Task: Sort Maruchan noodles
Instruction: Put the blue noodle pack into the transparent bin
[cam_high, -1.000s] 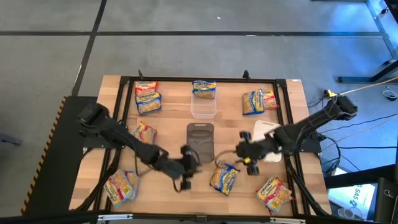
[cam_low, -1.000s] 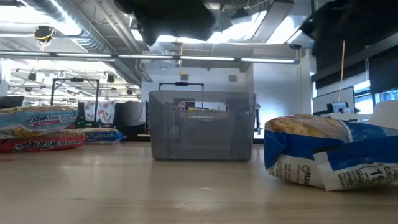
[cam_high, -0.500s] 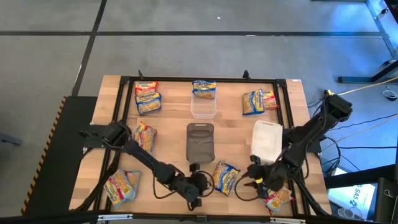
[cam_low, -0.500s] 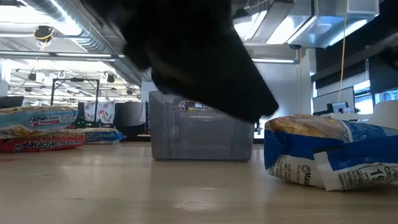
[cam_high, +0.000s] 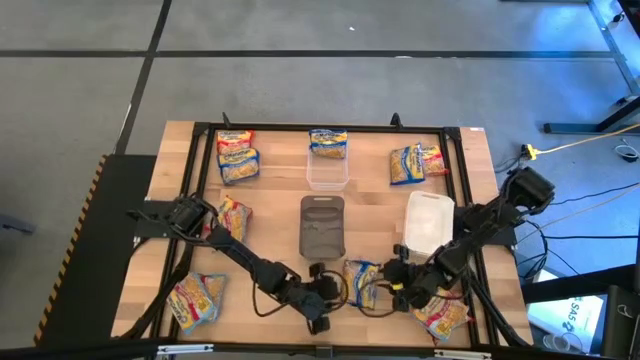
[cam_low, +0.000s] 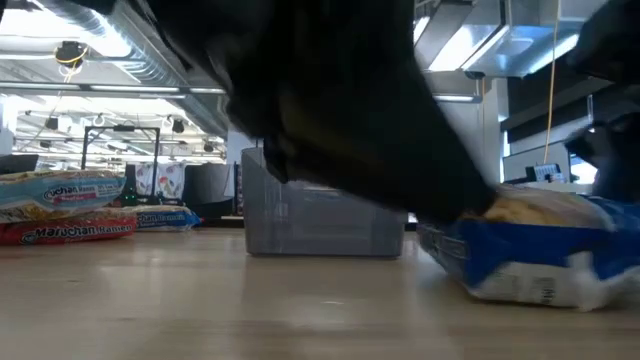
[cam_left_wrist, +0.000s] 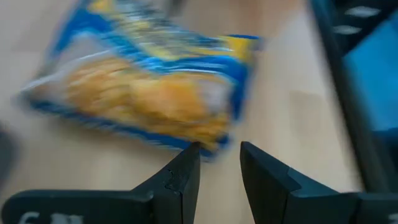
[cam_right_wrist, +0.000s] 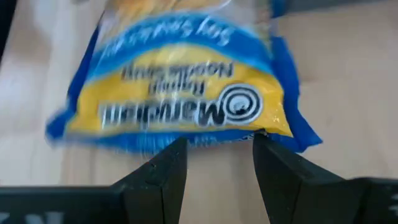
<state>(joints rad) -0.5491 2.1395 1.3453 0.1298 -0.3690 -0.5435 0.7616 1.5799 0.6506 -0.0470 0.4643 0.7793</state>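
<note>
Both grippers at the blue-and-yellow crinkly plastic noodle packet (cam_high: 361, 283)
Left gripper (cam_left_wrist: 216, 163) and right gripper (cam_right_wrist: 217, 154) are slightly parted, empty; you should pinch the light, slippery packet's edge seam.

Grey floor (cam_high: 80, 100), exposed ceiling ducts (cam_low: 90, 40)

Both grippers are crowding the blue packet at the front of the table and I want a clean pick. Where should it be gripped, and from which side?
The blue packet lies flat between the left gripper and right gripper. Probably best to pinch its thin sealed end edge, coming in low from the right gripper's side: that edge already faces the open fingers, and the noodle block in the middle looks too thick.
</note>
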